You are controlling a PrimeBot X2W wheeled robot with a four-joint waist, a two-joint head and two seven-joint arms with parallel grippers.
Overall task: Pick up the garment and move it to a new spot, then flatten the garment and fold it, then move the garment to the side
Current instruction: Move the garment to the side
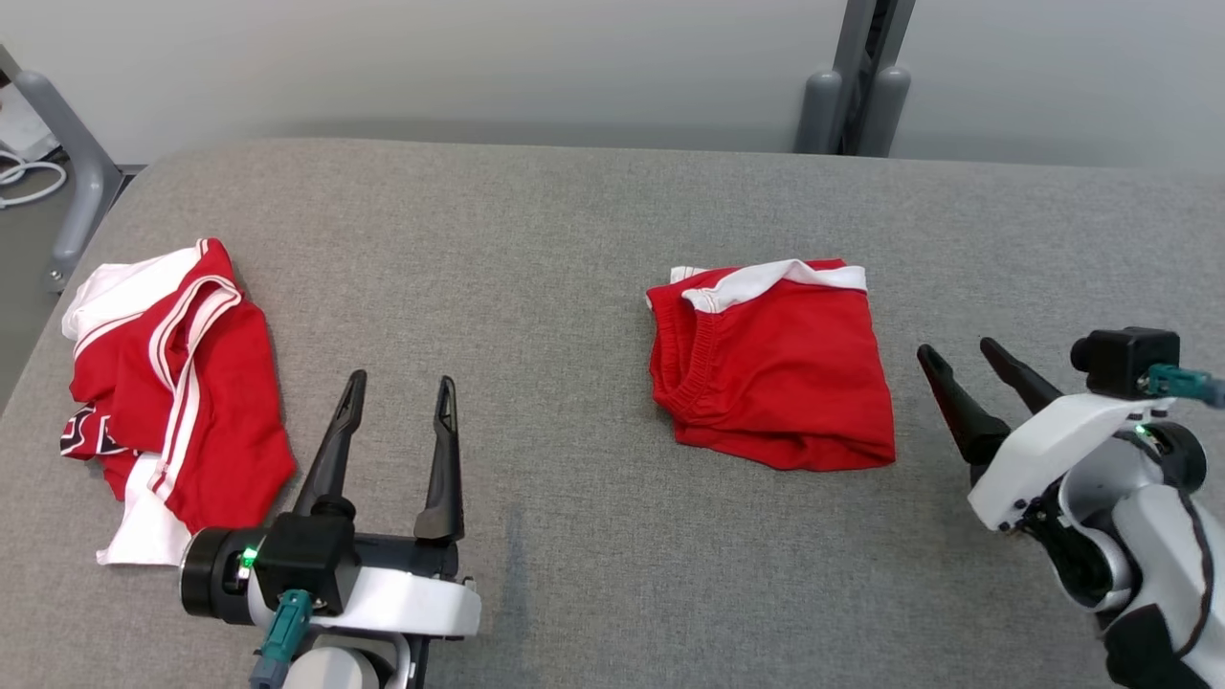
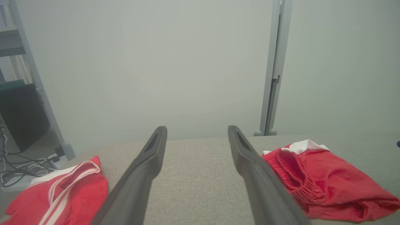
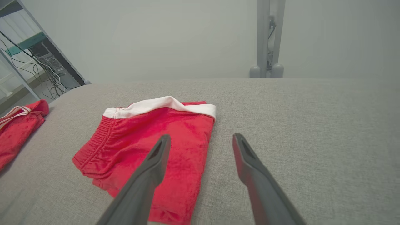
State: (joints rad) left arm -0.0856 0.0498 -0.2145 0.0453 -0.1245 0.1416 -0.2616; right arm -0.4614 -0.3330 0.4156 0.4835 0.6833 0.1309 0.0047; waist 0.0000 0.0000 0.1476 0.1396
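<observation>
Garment [image 1: 780,373], waistband [image 1: 681,356] toward left.

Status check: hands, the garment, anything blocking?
Left hand open, empty. Right hand open, empty, beside folded red shorts, not touching. Crumpled red-and-white garment far left, well apart from the shorts.

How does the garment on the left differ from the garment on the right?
The left garment lies crumpled; the right garment is folded into a compact rectangle. The left garment shows white stripes and a dark print; the right garment shows one white band at its far edge. Both are red and white, on the grey surface.
</observation>
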